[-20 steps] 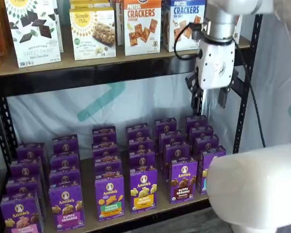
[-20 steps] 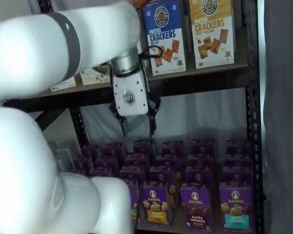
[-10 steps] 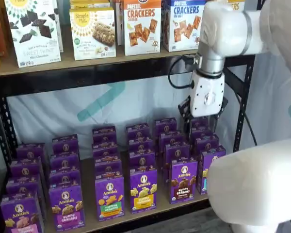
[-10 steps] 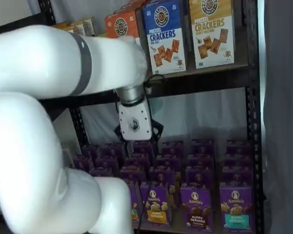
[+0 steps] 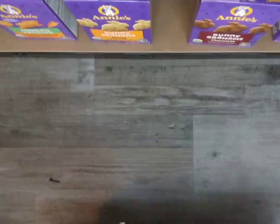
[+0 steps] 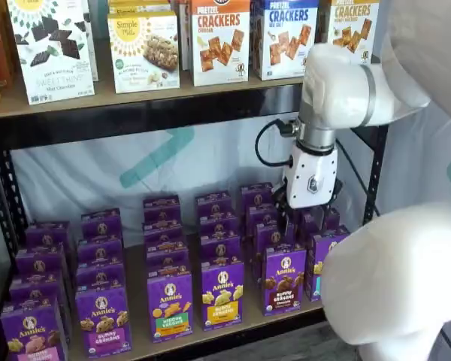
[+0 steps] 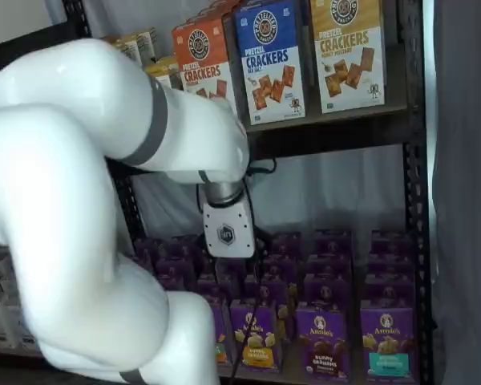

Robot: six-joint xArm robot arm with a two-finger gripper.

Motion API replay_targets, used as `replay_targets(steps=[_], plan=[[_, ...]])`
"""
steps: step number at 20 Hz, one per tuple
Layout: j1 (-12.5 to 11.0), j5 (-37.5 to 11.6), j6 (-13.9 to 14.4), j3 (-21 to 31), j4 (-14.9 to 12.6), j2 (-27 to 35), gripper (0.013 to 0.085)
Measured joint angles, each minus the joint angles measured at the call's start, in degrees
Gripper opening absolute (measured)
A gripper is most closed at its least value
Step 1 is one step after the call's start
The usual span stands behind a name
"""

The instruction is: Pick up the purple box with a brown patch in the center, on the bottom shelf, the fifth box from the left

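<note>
The purple box (image 6: 283, 280) with dark brown bunnies and a brown band stands upright in the front row of the bottom shelf (image 6: 139, 301); it also shows in the other shelf view (image 7: 322, 341) and in the wrist view (image 5: 228, 29). My gripper (image 6: 304, 222), a white body with black fingers, hangs over the boxes behind and slightly right of that box, a little above their tops. Purple cartons show through the gap between the fingers, so it is open and holds nothing. In a shelf view the gripper (image 7: 239, 269) is partly lost against the dark cartons.
Rows of similar purple cartons fill the shelf, among them a yellow-centred one (image 6: 222, 292) to the left and a teal-banded one (image 7: 387, 343) to the right. Cracker boxes (image 6: 219, 37) stand on the upper board. A black rack upright (image 6: 376, 173) is close by. Grey plank floor (image 5: 140, 140) lies below.
The gripper has come down from the level of the upper board's edge to just above the bottom-shelf cartons, shifting slightly left in a shelf view. Its fingers stayed apart.
</note>
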Motion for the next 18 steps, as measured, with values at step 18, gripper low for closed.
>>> replay_targets(steps=[18], plan=[[-0.9,-20.9,-4.5,-0.1,3.1,23.2,0.0850]])
